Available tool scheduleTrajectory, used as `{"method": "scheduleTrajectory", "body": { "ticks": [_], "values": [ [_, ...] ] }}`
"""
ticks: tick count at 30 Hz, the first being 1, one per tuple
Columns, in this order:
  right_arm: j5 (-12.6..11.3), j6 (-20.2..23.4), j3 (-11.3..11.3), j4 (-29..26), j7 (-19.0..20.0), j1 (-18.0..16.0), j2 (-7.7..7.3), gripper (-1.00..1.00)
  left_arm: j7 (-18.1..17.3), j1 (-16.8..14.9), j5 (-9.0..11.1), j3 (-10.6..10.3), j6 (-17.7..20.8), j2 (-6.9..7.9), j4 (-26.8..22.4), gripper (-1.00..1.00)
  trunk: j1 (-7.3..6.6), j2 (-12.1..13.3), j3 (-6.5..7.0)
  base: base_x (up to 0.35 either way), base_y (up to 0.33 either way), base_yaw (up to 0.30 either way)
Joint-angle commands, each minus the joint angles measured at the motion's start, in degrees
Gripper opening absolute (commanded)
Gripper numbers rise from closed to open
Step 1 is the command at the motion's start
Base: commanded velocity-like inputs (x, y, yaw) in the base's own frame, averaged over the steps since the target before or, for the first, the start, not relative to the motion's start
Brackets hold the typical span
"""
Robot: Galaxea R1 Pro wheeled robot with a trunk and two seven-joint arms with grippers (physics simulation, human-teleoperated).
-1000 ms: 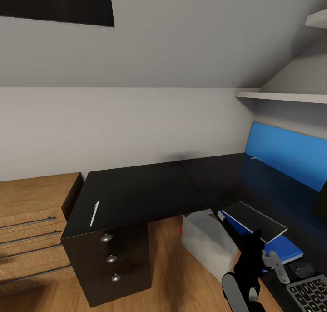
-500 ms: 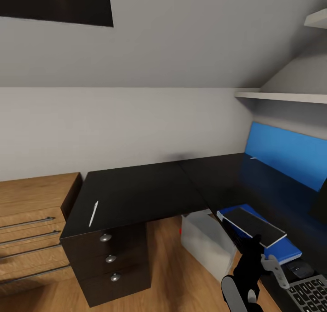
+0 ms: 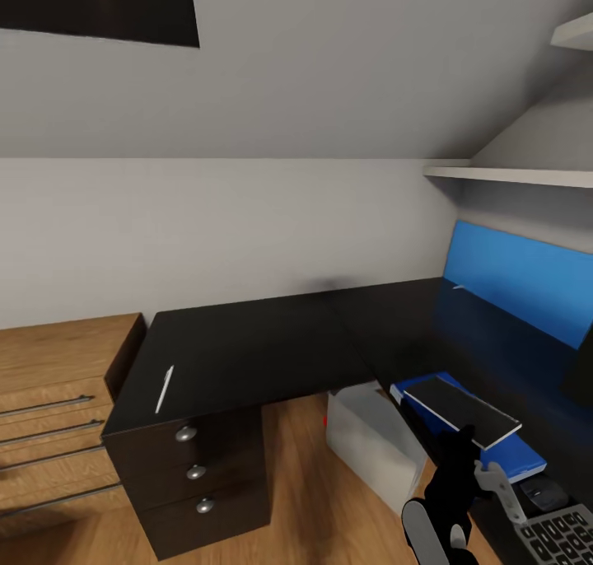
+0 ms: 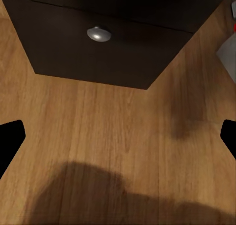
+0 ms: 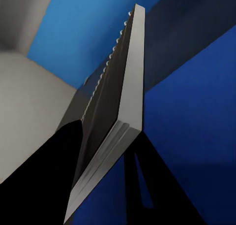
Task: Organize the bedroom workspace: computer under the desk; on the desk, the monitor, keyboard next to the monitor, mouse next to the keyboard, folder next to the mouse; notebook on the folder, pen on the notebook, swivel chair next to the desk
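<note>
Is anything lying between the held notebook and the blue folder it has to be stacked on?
Nothing visible does. The right gripper holds the notebook just above the folder, whose blue cover below it lies bare on the desk.

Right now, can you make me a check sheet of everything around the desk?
Surface: the black desk top is mostly bare.
Job's things: pen lies near the desk's left end; notebook sits tilted over the blue folder; mouse and keyboard are beside the folder; computer stands under the desk.
Clutter: nothing seen.
Grippers: right tool holds the notebook's near edge; left tool is open above the wood floor.
Cables: nothing seen.
Surroundings: wooden drawer chest, blue panel, wall shelf.
</note>
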Motion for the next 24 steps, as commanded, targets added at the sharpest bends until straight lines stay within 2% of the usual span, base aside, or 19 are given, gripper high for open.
{"method": "scheduleTrajectory", "body": {
  "ticks": [1,13,14,24],
  "values": [
    [0.0,-0.1,0.1,-0.1,-0.3,0.0,-0.01,-1.00,0.3,0.0,0.6,-0.2,-0.4,0.09,-0.1,1.00,0.01,0.0,-0.05,0.077,-0.018,0.000],
    [0.0,-0.1,-0.1,-0.2,-0.4,0.0,-0.02,-1.00,0.4,0.0,0.7,-0.2,-0.4,0.12,-0.1,1.00,0.01,0.0,-0.05,0.013,-0.003,0.000],
    [0.0,-0.1,-0.1,-0.1,-0.4,0.0,-0.02,1.00,0.4,0.0,0.7,-0.2,-0.4,0.12,-0.1,1.00,0.01,0.0,-0.05,0.000,0.000,0.000],
    [0.1,-0.1,-0.1,-0.3,-1.1,0.0,-0.17,1.00,0.4,0.0,0.7,-0.2,-0.4,0.08,-0.1,1.00,0.01,0.0,-0.05,0.000,-0.003,0.000]
  ]
}}
